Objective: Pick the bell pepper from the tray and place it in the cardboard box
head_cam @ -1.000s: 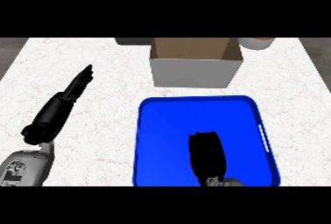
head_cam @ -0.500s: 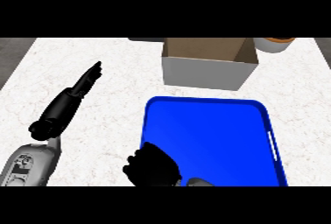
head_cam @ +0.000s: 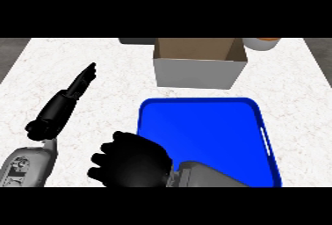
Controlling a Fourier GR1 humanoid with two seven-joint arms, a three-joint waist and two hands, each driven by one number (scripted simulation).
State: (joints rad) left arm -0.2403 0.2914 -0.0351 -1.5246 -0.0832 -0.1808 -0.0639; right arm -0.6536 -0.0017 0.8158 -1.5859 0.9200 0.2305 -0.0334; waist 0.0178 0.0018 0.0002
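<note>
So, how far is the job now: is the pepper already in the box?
Not visibly. The blue tray shows no pepper, and none shows in the cardboard box. The right hand is curled shut beside the tray's left edge, possibly hiding it. Carrying to the box remains. The left hand rests open.

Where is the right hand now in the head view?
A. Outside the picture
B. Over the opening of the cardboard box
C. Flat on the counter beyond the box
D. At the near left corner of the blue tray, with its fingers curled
D: the right hand shows as a curled fist at the near left corner of the blue tray, well short of the cardboard box.
</note>
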